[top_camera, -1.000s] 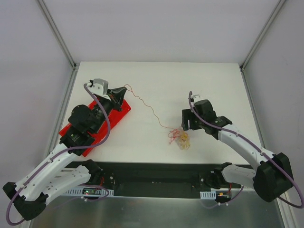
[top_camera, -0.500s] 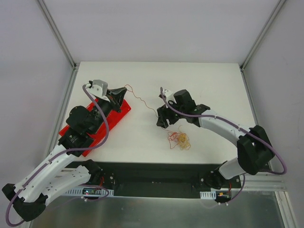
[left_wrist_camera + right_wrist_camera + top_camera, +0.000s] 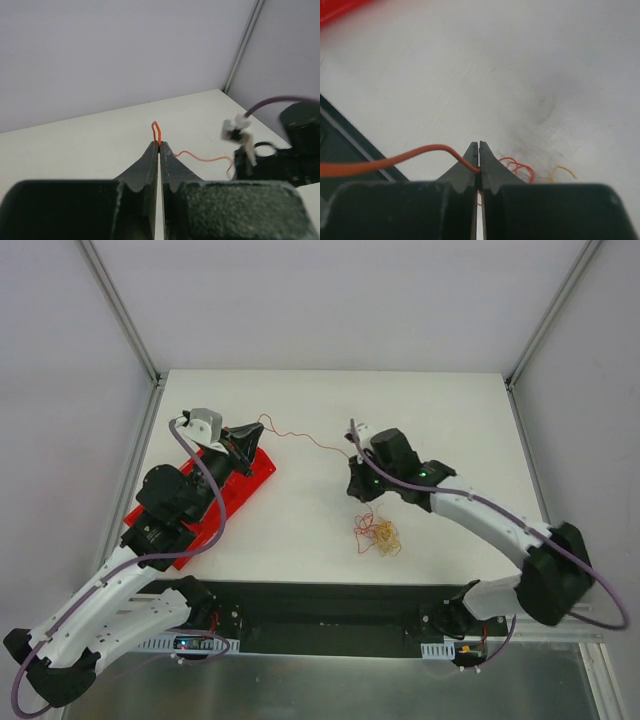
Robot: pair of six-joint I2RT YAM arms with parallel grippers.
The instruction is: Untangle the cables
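Jaws of the right gripper have just snapped shut on the orange strand, whose other end the left gripper pinches by the tray, so it can likely be drawn off the clump near the tabletop's near edge.

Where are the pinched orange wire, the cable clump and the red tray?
orange wire (image 3: 435, 146), right wrist view, top of its arched stretch.
cable clump (image 3: 378, 532), top external view, middle of the tangle.
red tray (image 3: 258, 471), top external view, bare far corner.
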